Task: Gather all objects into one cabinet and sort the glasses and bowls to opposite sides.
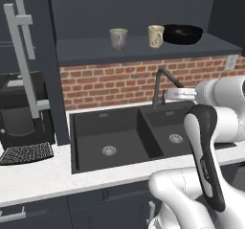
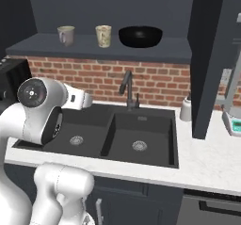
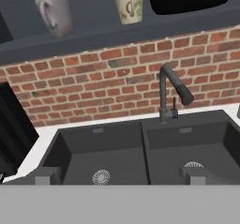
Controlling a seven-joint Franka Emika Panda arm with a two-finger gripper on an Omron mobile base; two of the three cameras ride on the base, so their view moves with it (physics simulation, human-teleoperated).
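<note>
— Shelf contents?

— On the dark cabinet shelf (image 1: 143, 48) above the brick wall (image 1: 110, 82), three items in a row: a grey mug (image 1: 118, 38) to the left, a beige mug (image 1: 155, 36) well apart from it, and the black bowl (image 1: 182, 33) just beside the beige mug on the right. All upright.

— Cabinet door?

— Open; the tall door (image 1: 40, 55) with silver bar handle (image 1: 24, 46) stands at the left.

— End effector?

— The gripper (image 3: 119, 176) hangs over the black double sink (image 2: 117, 134), facing the faucet (image 3: 171, 94). Fingers (image 3: 44, 177) spread wide, nothing between them.

— Other items?

— A pale canister (image 2: 186, 109) on the white counter (image 2: 202, 163).
</note>
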